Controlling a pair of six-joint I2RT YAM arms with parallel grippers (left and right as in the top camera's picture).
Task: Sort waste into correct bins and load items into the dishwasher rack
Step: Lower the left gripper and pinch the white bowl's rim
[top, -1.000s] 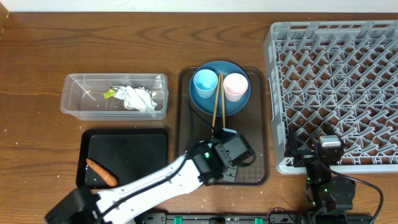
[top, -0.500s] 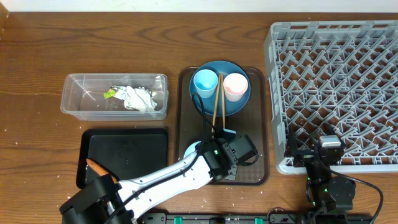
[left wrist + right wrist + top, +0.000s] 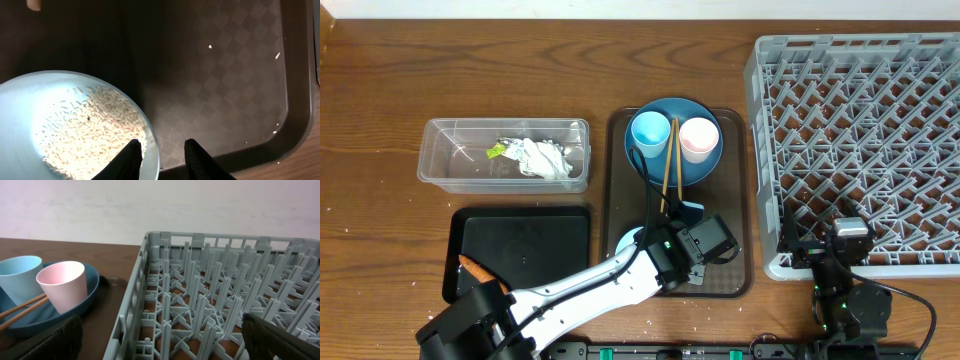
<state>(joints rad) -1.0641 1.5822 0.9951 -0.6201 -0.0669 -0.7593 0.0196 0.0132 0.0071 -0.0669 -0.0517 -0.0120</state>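
We find paper scraps [image 3: 542,157] and wrapper [image 3: 497,151] in the clear tub [image 3: 440,165] and the carrot [image 3: 470,267] in the black tray [image 3: 525,245]. At lower centre our left gripper [image 3: 162,157] straddles the rim of the bowl [image 3: 27,97] of rice [image 3: 95,125]; we cannot tell whether it pinches. Our right gripper [image 3: 825,248] gapes wide. Plate [image 3: 706,170], cups [image 3: 647,135] and chopsticks [image 3: 669,165] wait at upper centre, outside the rack [image 3: 860,130].

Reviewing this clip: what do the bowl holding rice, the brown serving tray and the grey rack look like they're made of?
Bowl: probably melamine or plastic; pale blue, smooth, with a soft sheen and a thin rim.
Brown serving tray: likely moulded plastic; matte, with an embossed diamond texture.
Rack: rigid grey plastic; moulded lattice of pegs, dull finish.
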